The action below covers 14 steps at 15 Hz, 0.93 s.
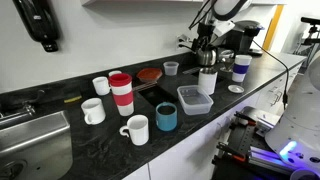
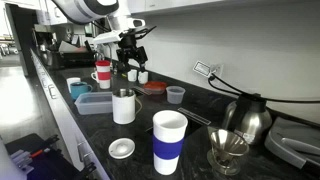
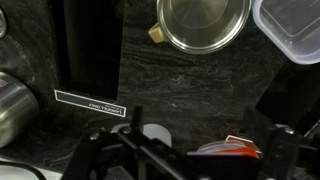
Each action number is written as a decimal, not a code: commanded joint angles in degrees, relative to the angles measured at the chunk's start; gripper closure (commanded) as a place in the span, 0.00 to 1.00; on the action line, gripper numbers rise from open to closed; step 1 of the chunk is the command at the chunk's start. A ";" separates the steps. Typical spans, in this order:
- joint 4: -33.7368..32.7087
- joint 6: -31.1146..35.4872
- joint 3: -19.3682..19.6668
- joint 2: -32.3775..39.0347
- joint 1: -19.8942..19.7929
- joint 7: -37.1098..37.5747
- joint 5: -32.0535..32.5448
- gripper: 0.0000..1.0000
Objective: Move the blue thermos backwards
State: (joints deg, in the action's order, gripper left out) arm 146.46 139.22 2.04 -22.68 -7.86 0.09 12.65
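Note:
The blue thermos (image 1: 166, 118) is a short teal cup standing near the counter's front edge, between a white mug (image 1: 136, 129) and a clear plastic container (image 1: 195, 99). It also shows in an exterior view (image 2: 78, 90), partly behind the container. My gripper (image 1: 204, 42) hangs high above the back of the counter, far from the thermos, over the steel cup (image 1: 207, 81). In an exterior view its fingers (image 2: 130, 50) look spread and empty. In the wrist view the gripper (image 3: 188, 142) is open. The thermos is out of that view.
A red-and-white tumbler (image 1: 121, 93), three more white mugs (image 1: 93, 110) and a red plate (image 1: 150, 74) stand around the thermos. A white tumbler with a blue band (image 2: 169, 140), a kettle (image 2: 248, 118) and a sink (image 1: 35, 140) are also on the counter.

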 commanded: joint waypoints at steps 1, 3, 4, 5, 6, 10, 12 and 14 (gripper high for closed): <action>-0.11 -0.20 0.24 -0.02 0.24 0.03 0.08 0.00; 0.51 -0.51 0.99 -1.05 2.18 -2.93 -2.38 0.00; 0.79 -0.59 1.12 -1.43 3.07 -4.15 -3.34 0.00; 1.05 -0.79 1.00 -1.80 4.00 -5.05 -4.13 0.00; 1.32 -0.56 0.55 -2.00 4.48 -5.15 -4.15 0.00; 1.09 -0.31 -0.35 -1.42 4.70 -3.08 -3.17 0.00; 1.13 -0.30 -0.25 -1.46 4.68 -3.21 -3.17 0.00; 1.13 -0.30 -0.25 -1.46 4.68 -3.22 -3.17 0.00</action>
State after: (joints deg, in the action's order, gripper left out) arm 147.69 139.08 1.95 -24.12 -3.04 -3.03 9.62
